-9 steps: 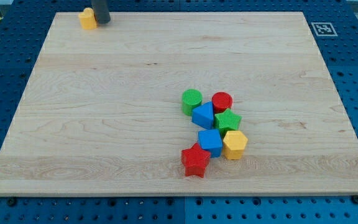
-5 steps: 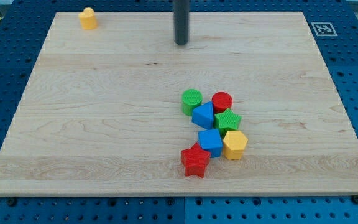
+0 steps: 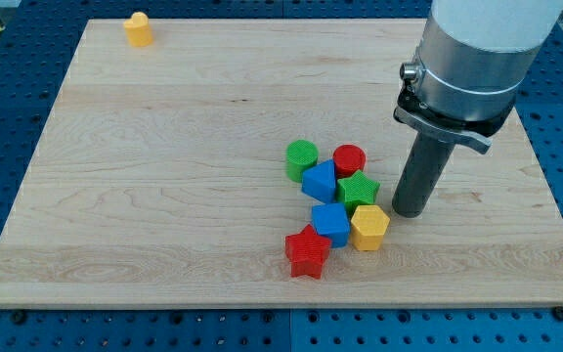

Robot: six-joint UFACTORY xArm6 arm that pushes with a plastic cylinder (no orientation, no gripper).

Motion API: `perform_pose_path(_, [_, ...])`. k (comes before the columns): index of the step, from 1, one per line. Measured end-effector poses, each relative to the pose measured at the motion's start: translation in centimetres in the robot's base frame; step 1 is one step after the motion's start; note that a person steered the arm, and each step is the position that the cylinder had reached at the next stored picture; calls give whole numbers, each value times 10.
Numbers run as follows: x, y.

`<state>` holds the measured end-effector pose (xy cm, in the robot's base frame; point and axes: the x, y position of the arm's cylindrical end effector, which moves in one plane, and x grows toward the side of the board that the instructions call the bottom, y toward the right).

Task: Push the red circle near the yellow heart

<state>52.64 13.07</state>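
On the counter (image 3: 164, 196), my tip (image 3: 409, 212) is set down just right of the green star (image 3: 358, 188) and yellow hexagon (image 3: 369, 227). No fingers are fitted. The red circle (image 3: 349, 159) is seen at the cluster's top, touching the green star, beside the blue triangle (image 3: 320, 181). The yellow heart (image 3: 139, 28) is found well apart, top-left corner.

On the wooden board (image 3: 164, 196) I see a green cylinder (image 3: 301, 157) beside a blue triangle (image 3: 320, 182) and a green star (image 3: 358, 189). Below them sit a blue cube (image 3: 331, 223), a yellow hexagon (image 3: 368, 227) and a red star (image 3: 307, 253). A black-and-white marker (image 3: 506, 45) sits at the board's top right corner.
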Motion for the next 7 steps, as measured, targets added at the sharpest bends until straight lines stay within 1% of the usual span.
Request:
perform_pose_path(2, [-6, -4])
perform_pose_path(4, [-9, -47])
perform_pose_path(7, [-56, -56])
